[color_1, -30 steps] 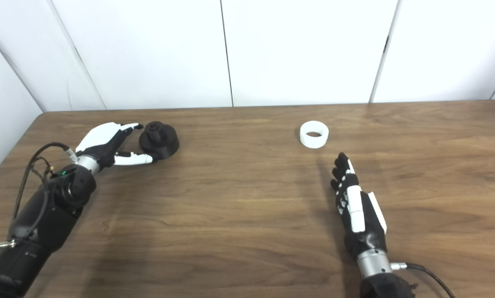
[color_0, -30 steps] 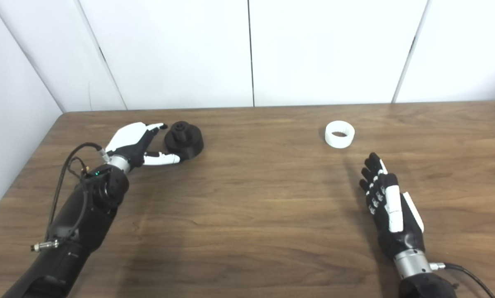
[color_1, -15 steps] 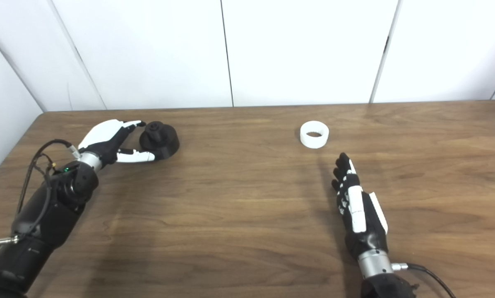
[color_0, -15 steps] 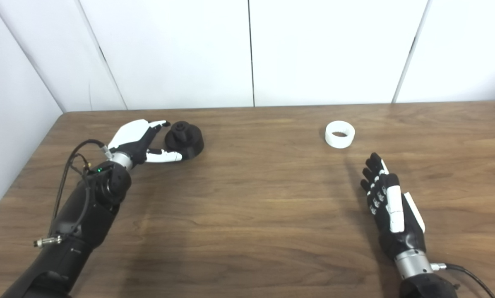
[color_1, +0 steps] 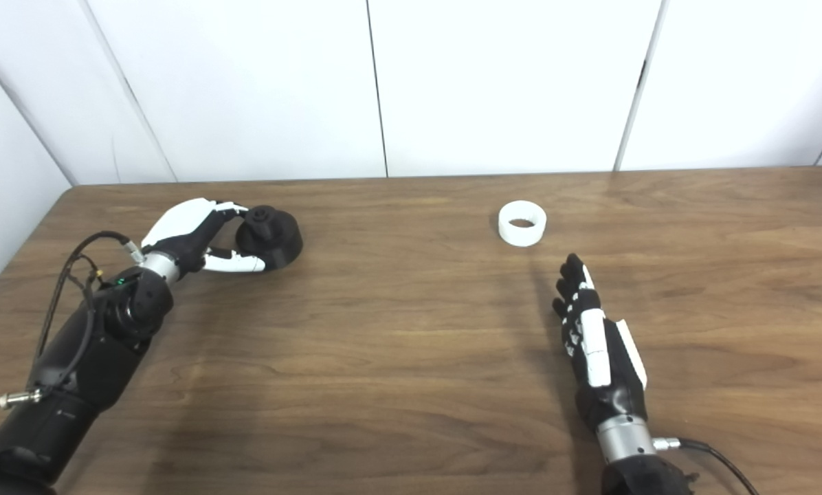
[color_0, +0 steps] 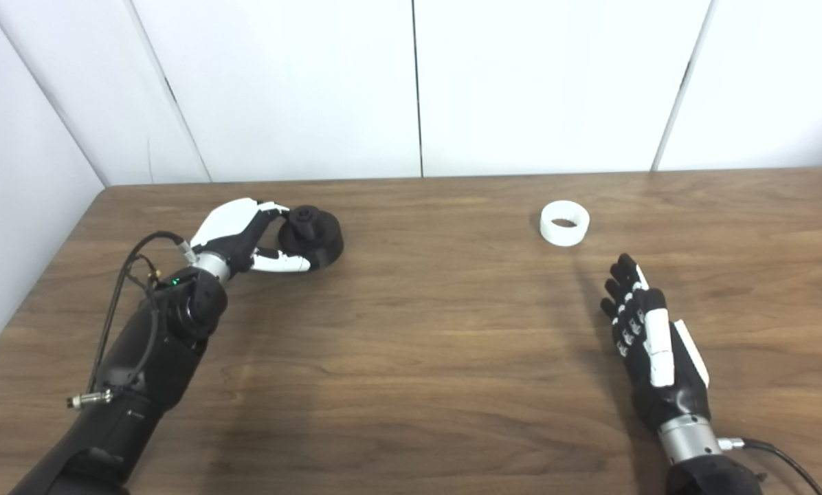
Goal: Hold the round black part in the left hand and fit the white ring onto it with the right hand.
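Observation:
The round black part (color_0: 313,236) rests on the wooden table (color_0: 418,344) at the back left, its small hub pointing up. My left hand (color_0: 242,234) is open just left of it, with the fingers reaching to the hub and the thumb along its near side. The white ring (color_0: 564,223) lies flat on the table at the back right. My right hand (color_0: 648,344) is open, fingers stretched forward, well short of the ring and holding nothing.
White wall panels (color_0: 411,82) stand right behind the table's far edge, and another wall closes in the left side. Bare wood lies between the two hands.
My left hand has moved right and forward against the black part, and the part has shifted slightly right. The right hand has stayed in place. The ring has not moved.

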### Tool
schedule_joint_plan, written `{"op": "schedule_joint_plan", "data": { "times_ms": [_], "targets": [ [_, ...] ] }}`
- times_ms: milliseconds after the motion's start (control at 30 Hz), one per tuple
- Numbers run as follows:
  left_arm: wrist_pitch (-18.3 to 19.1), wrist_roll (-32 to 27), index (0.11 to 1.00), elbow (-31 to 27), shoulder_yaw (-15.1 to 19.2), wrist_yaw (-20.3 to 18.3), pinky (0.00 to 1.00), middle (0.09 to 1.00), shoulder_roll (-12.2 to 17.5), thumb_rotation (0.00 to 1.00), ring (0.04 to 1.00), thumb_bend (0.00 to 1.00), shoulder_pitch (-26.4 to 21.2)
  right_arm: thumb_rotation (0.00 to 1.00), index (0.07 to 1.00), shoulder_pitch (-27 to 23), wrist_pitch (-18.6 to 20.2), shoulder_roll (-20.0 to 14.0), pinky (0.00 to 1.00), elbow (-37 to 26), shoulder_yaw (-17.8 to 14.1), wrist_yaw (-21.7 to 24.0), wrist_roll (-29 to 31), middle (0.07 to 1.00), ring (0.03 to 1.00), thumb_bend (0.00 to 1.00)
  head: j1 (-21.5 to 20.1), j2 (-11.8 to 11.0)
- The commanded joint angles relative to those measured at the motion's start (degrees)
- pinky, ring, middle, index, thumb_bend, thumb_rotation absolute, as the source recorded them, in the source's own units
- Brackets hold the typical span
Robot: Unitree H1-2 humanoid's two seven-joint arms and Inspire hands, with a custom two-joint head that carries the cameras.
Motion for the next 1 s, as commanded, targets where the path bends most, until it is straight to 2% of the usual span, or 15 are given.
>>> {"op": "schedule_joint_plan", "data": {
  "times_ms": [0,267,433,733,967],
  "targets": [
    [-0.9,-0.38,0.805,-0.66,0.4,1.12,0.98,0.942,0.94,0.55,0.999,0.81,-3.53,1.0,1.0,1.78,-1.75,-0.43,0.99,-1.96,0.06,0.36,0.34,1.0,1.0,0.67,0.03,0.03],
    [-2.25,-0.62,0.743,-0.04,0.53,2.01,0.99,0.931,0.66,0.5,0.991,0.76,-3.53,1.0,1.0,1.7,-1.85,-0.71,1.0,-1.78,0.16,0.85,0.67,1.0,1.0,0.67,0.15,0.07],
    [-2.29,-1.09,0.709,-0.16,0.88,2.54,0.98,0.928,0.27,0.39,0.983,0.72,-3.32,1.0,1.0,1.58,-1.26,-0.71,0.99,-2.18,0.15,0.53,0.2,0.996,1.0,0.67,0.22,0.11],
    [-1.97,-1.37,0.696,-0.58,0.42,2.82,0.98,0.93,0.21,0.36,0.981,0.71,-2.93,1.0,1.0,1.39,-0.92,-0.74,0.99,-2.43,0.15,0.59,0.29,0.997,1.0,0.67,0.31,0.12],
    [-2.69,-1.74,0.69,-4.46,0.47,2.89,0.96,0.912,0.14,0.36,0.97,0.72,-0.86,1.0,1.0,1.15,-0.74,-0.65,0.99,-2.41,0.35,0.57,0.12,1.0,1.0,0.67,0.16,0.41]
  ]
}}
